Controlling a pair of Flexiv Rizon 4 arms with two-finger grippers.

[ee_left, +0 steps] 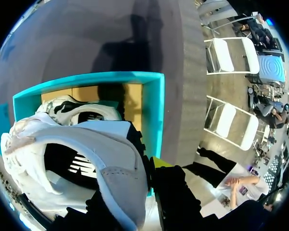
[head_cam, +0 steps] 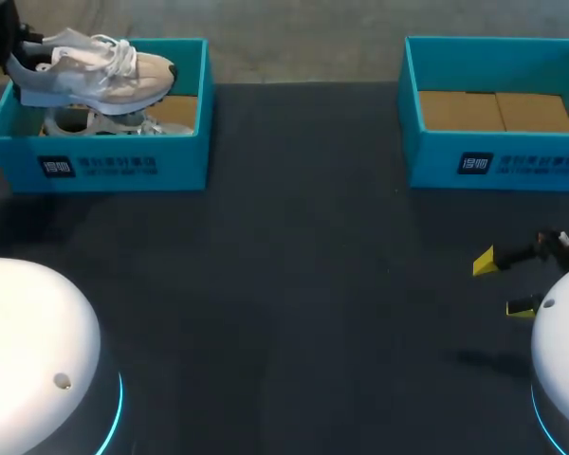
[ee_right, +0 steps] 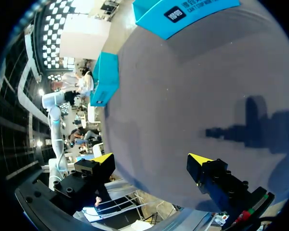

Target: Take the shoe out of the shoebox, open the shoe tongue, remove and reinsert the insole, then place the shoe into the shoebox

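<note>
Left gripper (ee_left: 149, 175) clamped on the heel of the shoe (head_cam: 87, 71), which hangs over the left box (head_cam: 185, 156) and a second shoe (head_cam: 76, 121). Right gripper (head_cam: 503, 282) released above the table. Risk: the heel-only hold may let the toe sag and snag the box wall.

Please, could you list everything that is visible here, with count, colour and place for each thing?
shoe: one, white and beige, held above the left box
second shoe: one, white, lying in the left box under the first
left box: one, teal, far left of the table
right box: one, teal with a brown floor, far right, nothing in it
table: one, dark
arm housings: two, white, at the near corners
left gripper: one, black with yellow tips, shut on the shoe's heel
right gripper: one, black with yellow tips, open over the table's right side
</note>
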